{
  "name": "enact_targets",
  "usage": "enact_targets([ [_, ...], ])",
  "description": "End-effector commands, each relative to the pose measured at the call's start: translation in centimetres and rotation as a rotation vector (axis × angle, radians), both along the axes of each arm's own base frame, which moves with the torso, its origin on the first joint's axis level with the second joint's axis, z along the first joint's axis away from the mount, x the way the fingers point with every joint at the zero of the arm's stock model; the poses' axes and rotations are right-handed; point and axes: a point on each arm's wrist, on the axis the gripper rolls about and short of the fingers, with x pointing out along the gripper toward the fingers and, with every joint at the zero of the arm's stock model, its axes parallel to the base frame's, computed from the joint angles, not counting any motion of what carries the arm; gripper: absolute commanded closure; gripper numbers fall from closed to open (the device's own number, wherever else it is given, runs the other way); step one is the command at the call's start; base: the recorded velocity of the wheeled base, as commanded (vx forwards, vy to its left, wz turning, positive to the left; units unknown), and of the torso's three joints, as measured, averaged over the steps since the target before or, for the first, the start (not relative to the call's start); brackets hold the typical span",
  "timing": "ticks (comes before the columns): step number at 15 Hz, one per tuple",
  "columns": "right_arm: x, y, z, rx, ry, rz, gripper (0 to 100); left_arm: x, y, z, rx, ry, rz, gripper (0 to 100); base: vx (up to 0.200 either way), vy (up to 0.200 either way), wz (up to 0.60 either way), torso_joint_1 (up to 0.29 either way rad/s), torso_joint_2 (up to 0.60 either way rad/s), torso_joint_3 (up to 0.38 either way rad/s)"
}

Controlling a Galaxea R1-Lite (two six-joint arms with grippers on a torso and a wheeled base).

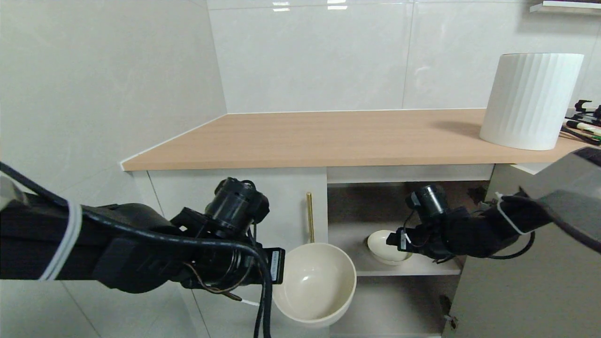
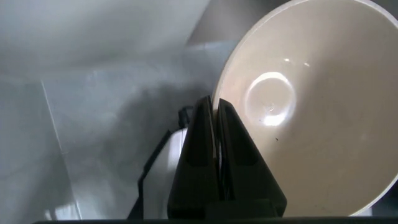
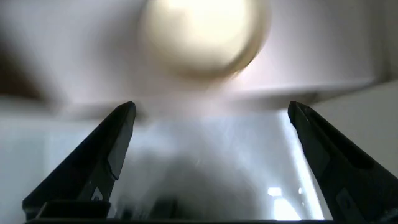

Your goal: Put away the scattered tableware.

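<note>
One bowl [image 2: 311,112], rim pinched between left gripper [image 2: 216,106] jaws.

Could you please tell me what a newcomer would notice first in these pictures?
The large cream bowl, clamped by its rim in the left gripper, hangs in front of the cabinet. The open right gripper faces a small bowl on the shelf inside. A tall white ribbed container stands on the countertop.
</note>
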Motion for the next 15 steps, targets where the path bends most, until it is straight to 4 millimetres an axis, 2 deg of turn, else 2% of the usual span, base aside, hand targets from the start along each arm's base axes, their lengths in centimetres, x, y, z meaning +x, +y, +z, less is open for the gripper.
enact_targets([
  [1,-6.4,1.8,7.9,0.091,-0.044,0.175,0,0.0,-1.9,-2.6,0.04,0.073,-0.032,100,0.0,0.0,0.0,0.0,0.0,0.0],
  [3,-9.8,2.6,10.4,0.146,-0.007,0.279,0,-0.2,-2.5,-3.6,0.074,0.084,-0.038,100,0.0,0.0,0.0,0.0,0.0,0.0],
  [5,-11.4,3.5,10.6,0.145,0.038,0.347,0,-0.2,-2.6,-3.7,0.095,0.075,-0.029,100,0.0,0.0,0.0,0.0,0.0,0.0],
  [6,-11.6,3.7,10.5,0.14,0.047,0.354,0,-0.2,-2.6,-3.6,0.093,0.072,-0.03,100,0.0,0.0,0.0,0.0,0.0,0.0],
  [10,-11.2,6.7,5.3,0.041,0.203,0.396,0,-0.6,-2.9,-3.2,0.096,0.054,-0.037,100,0.0,0.0,0.0,0.0,0.0,0.0],
  [12,-10.8,7.2,4.1,0.025,0.23,0.393,0,-0.8,-3.1,-3.3,0.101,0.052,-0.041,100,0.0,0.0,0.0,0.0,0.0,0.0],
  [15,-10.6,7.4,3.5,0.023,0.237,0.392,0,-0.9,-3.1,-3.2,0.099,0.049,-0.044,100,0.0,0.0,0.0,0.0,0.0,0.0],
])
